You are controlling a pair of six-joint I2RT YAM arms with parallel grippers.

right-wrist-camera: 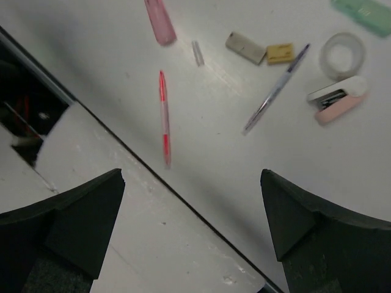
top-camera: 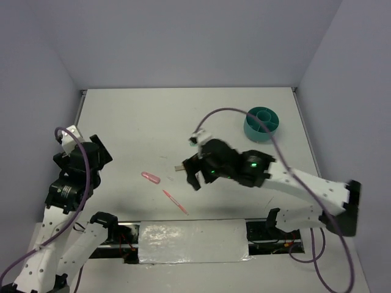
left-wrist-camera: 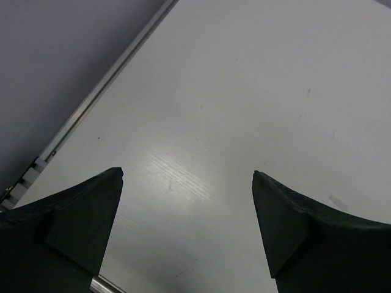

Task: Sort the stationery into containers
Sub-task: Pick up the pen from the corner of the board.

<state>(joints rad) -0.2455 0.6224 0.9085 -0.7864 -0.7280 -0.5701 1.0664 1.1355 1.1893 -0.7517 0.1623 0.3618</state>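
Hovering over the middle of the table [top-camera: 153, 116], the right gripper [top-camera: 192, 174] has its 2 fingers spread wide, holding nothing. Near it lie the thin pink pen [right-wrist-camera: 164, 116], slim grey pen [right-wrist-camera: 276, 88], white tape ring [right-wrist-camera: 342, 54], grey-tan block [right-wrist-camera: 245, 47] and pink capsule [right-wrist-camera: 160, 21]. The teal organiser cup [top-camera: 255, 134] stands far right. The left gripper [left-wrist-camera: 187, 177], at the left, is equally wide and empty.

Pink pen [top-camera: 175, 202] and pink capsule [top-camera: 150, 177] lie flat, well apart from the upright teal cup [top-camera: 259, 134].
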